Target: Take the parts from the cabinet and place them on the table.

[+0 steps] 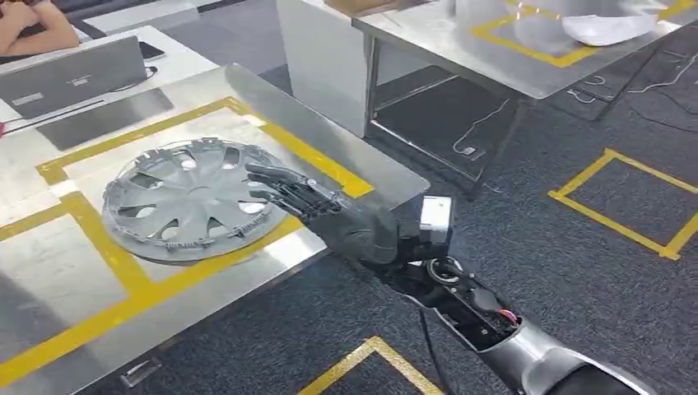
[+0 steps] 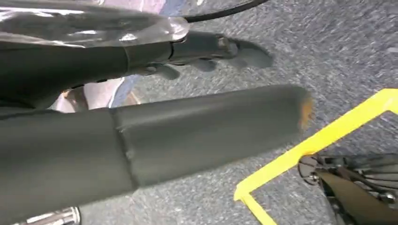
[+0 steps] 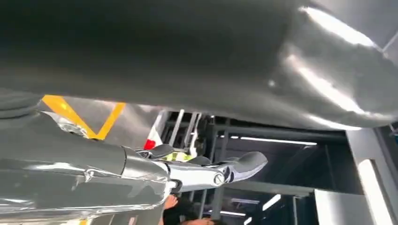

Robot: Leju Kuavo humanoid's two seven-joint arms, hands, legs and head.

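Observation:
A silver hubcap (image 1: pixel 185 197) lies flat on the steel table (image 1: pixel 49 288), inside a square of yellow tape. My right hand (image 1: pixel 321 212) reaches in from the right, its fingers stretched out flat over the hubcap's near right rim. I cannot tell whether they touch it. In the right wrist view the right hand (image 3: pixel 187 173) has its fingers straight and apart from the thumb, with nothing between them. My left hand (image 2: pixel 178 131) hangs over grey carpet with straight fingers and holds nothing.
A second steel table (image 1: pixel 494 58) stands at the back right with a white part (image 1: pixel 605 29) on it. An open laptop (image 1: pixel 74 78) and a person's arms (image 1: pixel 33 25) are at the back left. Yellow tape squares (image 1: pixel 625 206) mark the carpet.

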